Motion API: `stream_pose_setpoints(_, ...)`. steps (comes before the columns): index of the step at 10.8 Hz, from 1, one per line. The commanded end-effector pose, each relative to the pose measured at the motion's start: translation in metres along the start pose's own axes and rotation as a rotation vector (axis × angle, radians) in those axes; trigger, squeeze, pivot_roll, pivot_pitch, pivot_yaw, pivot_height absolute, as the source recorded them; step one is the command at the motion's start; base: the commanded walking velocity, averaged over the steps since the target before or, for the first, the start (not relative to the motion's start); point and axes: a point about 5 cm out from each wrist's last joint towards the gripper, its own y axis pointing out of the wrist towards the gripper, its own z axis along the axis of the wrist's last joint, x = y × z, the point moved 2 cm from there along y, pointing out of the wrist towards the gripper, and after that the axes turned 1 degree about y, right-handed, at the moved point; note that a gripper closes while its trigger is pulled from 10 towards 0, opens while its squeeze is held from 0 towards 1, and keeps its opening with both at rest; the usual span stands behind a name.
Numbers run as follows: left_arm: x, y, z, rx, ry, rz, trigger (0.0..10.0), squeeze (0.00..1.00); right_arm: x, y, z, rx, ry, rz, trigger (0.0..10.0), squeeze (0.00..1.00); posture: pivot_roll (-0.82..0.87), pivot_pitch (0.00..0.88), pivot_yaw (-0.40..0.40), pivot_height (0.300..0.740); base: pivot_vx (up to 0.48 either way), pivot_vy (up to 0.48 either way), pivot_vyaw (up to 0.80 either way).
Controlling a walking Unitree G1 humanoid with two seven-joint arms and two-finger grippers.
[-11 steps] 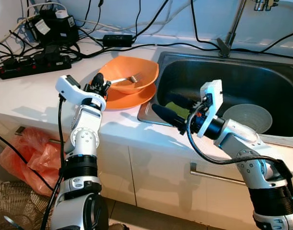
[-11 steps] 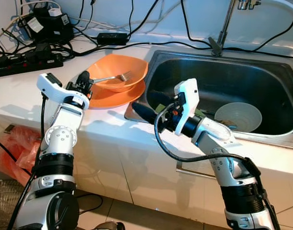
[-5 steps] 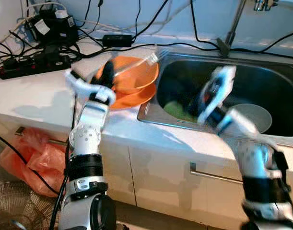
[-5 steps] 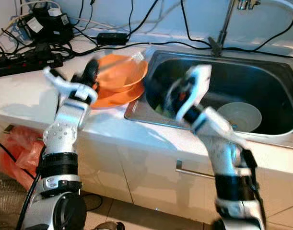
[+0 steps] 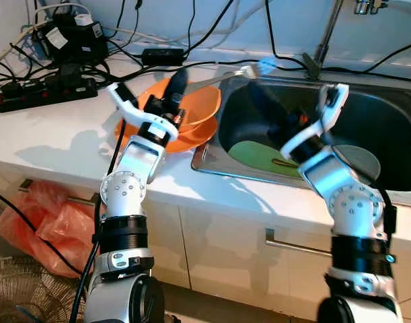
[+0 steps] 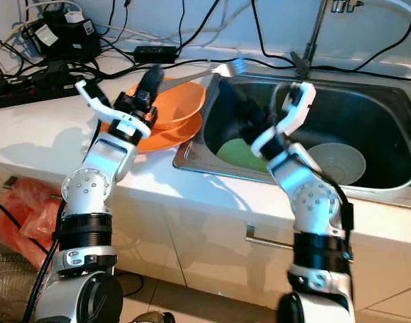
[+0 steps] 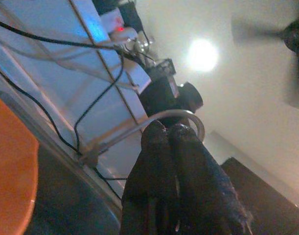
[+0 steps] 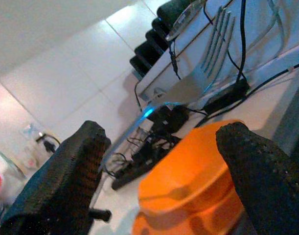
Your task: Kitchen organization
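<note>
The left gripper (image 5: 177, 79) is raised above the orange bowl (image 5: 195, 108), its two black fingers pressed together on the handle of a metal fork (image 5: 242, 70), which it holds out level over the back-left corner of the steel sink (image 5: 393, 195) with the tines toward the faucet stem (image 5: 326, 37). The bowl sits nested in an orange plate (image 5: 185, 140) on the white countertop (image 5: 50, 134), just beside the sink's left rim. The right gripper (image 5: 269, 108) reaches up over the sink toward the fork; its fingers stand well apart and hold nothing. The head views lay out the sink's contents, a green cutting mat (image 5: 266, 156) on the basin floor and a grey bowl (image 5: 363, 161) further right, along with black power strips (image 5: 47, 91) and tangled cables at the back of the counter and an orange plastic bag (image 5: 30, 219) down by the cabinet. The left wrist view adds the closed fingertips (image 7: 161, 142) seen from behind against a bright ceiling light (image 7: 202, 55), though the fork itself cannot be made out there. The right wrist view gives the clearest look at the fork (image 8: 208, 73), tines fanned out between the two spread fingers (image 8: 66, 171), with the orange bowl (image 8: 188, 181) below it.
</note>
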Motion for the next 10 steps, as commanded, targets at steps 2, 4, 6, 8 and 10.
stream_pose_setpoints(2, 0.007, -0.002, -0.010, -0.021, -0.042, -0.049, 0.0, 0.00, -0.001, 0.006, 0.009, 0.049, 0.073, -0.010, 10.0, 0.00, 0.00, 0.022, 0.062, 0.740, 0.000, 0.000, 0.00)
stream_pose_setpoints(4, 0.013, -0.006, -0.014, -0.055, -0.054, -0.081, 0.0, 0.00, 0.004, 0.013, 0.024, 0.123, 0.104, -0.021, 10.0, 0.00, 0.01, 0.023, 0.061, 0.740, 0.000, 0.000, 0.00)
stream_pose_setpoints(6, 0.016, -0.013, -0.019, -0.079, -0.064, -0.089, 0.0, 0.00, 0.000, 0.018, 0.032, 0.145, 0.052, 0.014, 10.0, 0.00, 0.01, 0.025, 0.058, 0.740, 0.000, 0.000, 0.00)
stream_pose_setpoints(8, 0.017, -0.015, -0.021, -0.087, -0.068, -0.091, 0.0, 0.00, -0.001, 0.022, 0.033, 0.153, 0.059, 0.020, 10.0, 0.00, 0.02, 0.027, 0.057, 0.740, 0.000, 0.000, 0.00)
stream_pose_setpoints(10, 0.016, -0.017, -0.029, -0.104, -0.083, -0.073, 0.0, 0.00, 0.001, 0.029, 0.031, 0.162, 0.072, 0.016, 0.0, 0.00, 0.01, 0.029, 0.055, 0.740, 0.000, 0.000, 0.00)
